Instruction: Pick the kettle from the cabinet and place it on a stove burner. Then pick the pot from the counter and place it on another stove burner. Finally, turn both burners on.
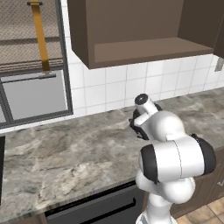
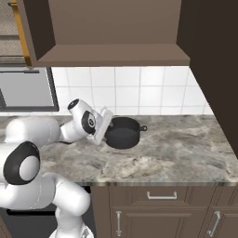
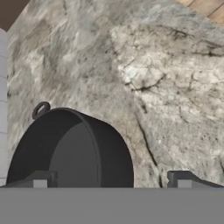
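Dark fingertips point(image 3: 39, 179) of the two-finger gripper point(image 3: 111, 180) rise at the bottom of the hand view, set wide apart w/ nothing clamped between them; one tip sits over the wall of the low wide charcoal-black round pot point(image 3: 70, 151), the other over bare stone. Pot is empty, open mouth toward the camera, small loop handle at its far rim. From the right base view the same pot point(image 2: 122, 132) stands upright on the long grey-beige marbled stone counter point(image 2: 176, 148), near the white square-tile backsplash point(image 2: 139, 93), loop handle poking out on its right side. White arm point(image 2: 46, 132) w/ dark joints reaches across the counter and its hand ends right at the pot's left side; can't tell if it touches. Dark brown wooden wall cabinet point(image 2: 111, 53) hangs above, a plain open box; its floor can be seen from above. Brown drawer-fronted base cabinets point(image 2: 162, 209) w/ metal handles sit under the counter edge. Left base view: arm point(image 1: 175, 159) blocks the pot, and the cabinet point(image 1: 144, 48) is overhead.
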{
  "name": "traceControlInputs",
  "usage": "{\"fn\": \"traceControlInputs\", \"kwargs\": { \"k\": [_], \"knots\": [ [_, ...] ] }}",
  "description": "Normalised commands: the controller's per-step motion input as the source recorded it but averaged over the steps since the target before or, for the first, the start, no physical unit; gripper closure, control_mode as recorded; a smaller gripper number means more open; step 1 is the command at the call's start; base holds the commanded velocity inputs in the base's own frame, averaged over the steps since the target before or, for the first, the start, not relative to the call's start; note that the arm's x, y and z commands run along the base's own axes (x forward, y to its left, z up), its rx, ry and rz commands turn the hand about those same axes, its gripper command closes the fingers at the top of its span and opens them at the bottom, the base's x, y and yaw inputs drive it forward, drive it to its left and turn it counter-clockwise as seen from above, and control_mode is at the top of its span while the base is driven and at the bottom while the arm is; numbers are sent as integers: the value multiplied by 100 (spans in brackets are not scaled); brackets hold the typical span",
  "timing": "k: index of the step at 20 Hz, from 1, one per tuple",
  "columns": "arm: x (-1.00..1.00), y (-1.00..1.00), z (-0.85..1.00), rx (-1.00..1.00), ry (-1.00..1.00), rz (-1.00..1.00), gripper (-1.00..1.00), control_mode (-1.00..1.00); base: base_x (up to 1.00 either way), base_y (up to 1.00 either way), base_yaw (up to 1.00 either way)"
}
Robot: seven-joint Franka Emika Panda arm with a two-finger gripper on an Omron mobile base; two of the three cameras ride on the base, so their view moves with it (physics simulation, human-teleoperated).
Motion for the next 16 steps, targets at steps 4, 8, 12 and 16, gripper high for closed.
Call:
{"fn": "traceControlInputs", "kwargs": {
  "k": [4, 8, 12, 16],
  "knots": [
    [23, 0, -28, 2, -4, -7, -100, -100, 0, 0, 0],
    [6, 0, -26, 3, -3, -8, -100, -100, 0, 0, 0],
    [7, 0, -26, 3, -3, -9, -100, -100, 0, 0, 0],
    [4, 0, -28, 3, -3, -9, -100, -100, 0, 0, 0]
  ]
}}
